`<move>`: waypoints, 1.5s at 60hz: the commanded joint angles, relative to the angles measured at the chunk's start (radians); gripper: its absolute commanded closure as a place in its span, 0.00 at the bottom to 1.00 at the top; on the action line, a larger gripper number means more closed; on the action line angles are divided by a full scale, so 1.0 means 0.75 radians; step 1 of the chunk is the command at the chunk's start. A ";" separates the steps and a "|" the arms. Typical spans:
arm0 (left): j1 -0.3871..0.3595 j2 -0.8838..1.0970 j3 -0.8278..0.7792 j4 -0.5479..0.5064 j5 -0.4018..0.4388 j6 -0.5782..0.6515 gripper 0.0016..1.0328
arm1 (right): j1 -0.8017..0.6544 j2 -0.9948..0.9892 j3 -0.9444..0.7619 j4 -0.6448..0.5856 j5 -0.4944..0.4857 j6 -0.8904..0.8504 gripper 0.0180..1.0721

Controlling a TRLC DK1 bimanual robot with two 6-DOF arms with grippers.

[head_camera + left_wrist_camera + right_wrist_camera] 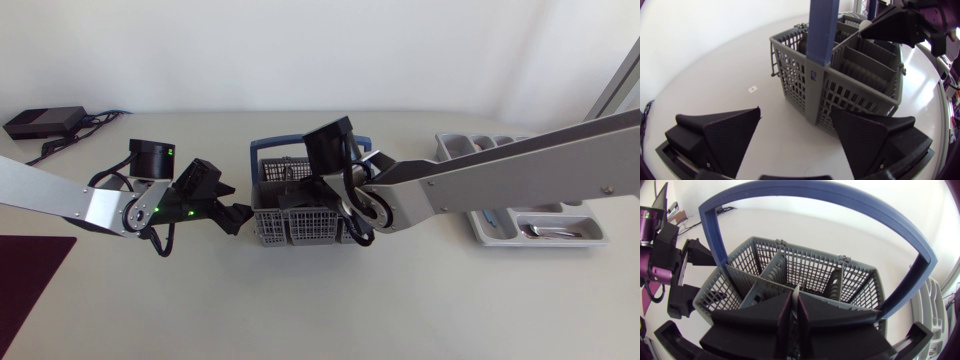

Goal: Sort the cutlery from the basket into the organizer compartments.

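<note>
White table (400,300). Right gripper (795,300) sitting inside basket (805,270), fingers (772,317) pressed together, catch unclear. Left gripper (796,112) hovering open just beside basket. Organizer (482,228), well to the right of right gripper, holding some cutlery (550,232); sorting seemingly partway, basket's remainder hidden.

the basket (300,228) is grey, its walls a lattice of small openings, with a blue handle (820,195); the left gripper (796,112) and right gripper (795,305) are matte black; the organizer (487,232) is pale grey, the table (400,300) white
</note>
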 commanded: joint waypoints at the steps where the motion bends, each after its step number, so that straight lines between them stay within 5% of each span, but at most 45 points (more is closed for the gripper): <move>1: -0.014 -0.029 0.009 0.011 -0.007 -0.025 0.05 | -0.007 -0.012 -0.005 0.012 0.005 -0.018 0.94; 24: -0.014 -0.091 -0.015 0.001 -0.017 -0.025 0.05 | 0.034 -0.266 -0.224 0.112 -0.058 -0.065 0.94; 38: -0.024 -0.199 -0.038 -0.042 -0.017 -0.030 0.05 | -0.005 -0.562 -0.375 0.237 -0.314 -0.067 0.94; 54: -0.022 -0.365 -0.040 -0.154 -0.021 -0.027 0.05 | -0.035 -0.820 -0.365 0.149 -0.408 -0.071 0.94; 69: -0.022 -0.488 -0.032 -0.248 -0.044 -0.027 0.05 | -0.217 -1.057 -0.375 -0.084 -0.459 -0.125 0.94; 90: -0.063 -0.535 -0.009 -0.326 -0.099 -0.025 0.05 | -0.813 -1.186 -0.504 -0.311 -0.647 -0.327 0.94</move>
